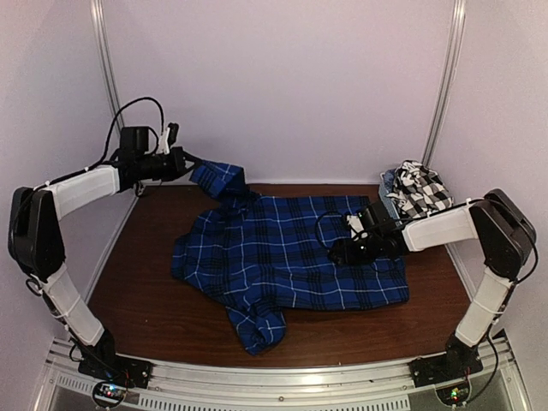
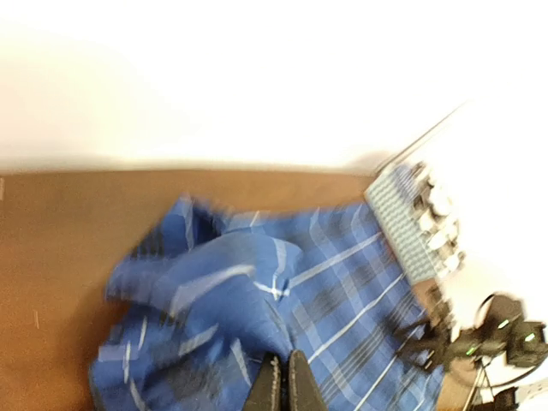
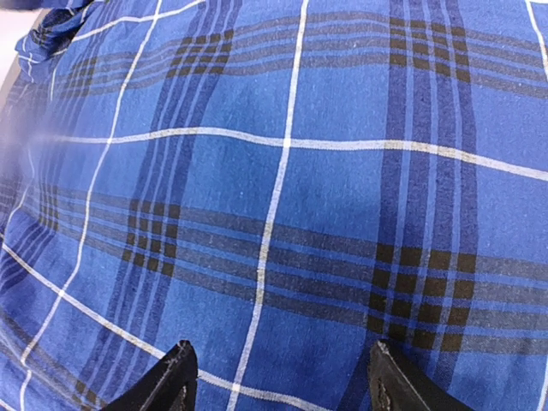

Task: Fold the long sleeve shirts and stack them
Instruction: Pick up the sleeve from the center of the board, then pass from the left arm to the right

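The royal-blue plaid shirt [image 1: 291, 253] lies spread on the brown table. My left gripper [image 1: 190, 163] is shut on its far-left sleeve end and holds that part lifted above the table near the back wall; in the left wrist view the closed fingertips [image 2: 286, 387] pinch the blue cloth [image 2: 231, 282]. My right gripper [image 1: 342, 251] is open and low over the shirt's right half; its wrist view shows the two fingers [image 3: 175, 377] wide apart over flat plaid [image 3: 282, 197]. The black-and-white check shirt [image 1: 421, 188] sits bunched in a basket at the back right.
The grey slotted basket [image 1: 387, 193] stands at the table's back right corner, also in the left wrist view [image 2: 402, 227]. White walls enclose the table on three sides. Bare brown table [image 1: 154, 300] shows at the front left and front.
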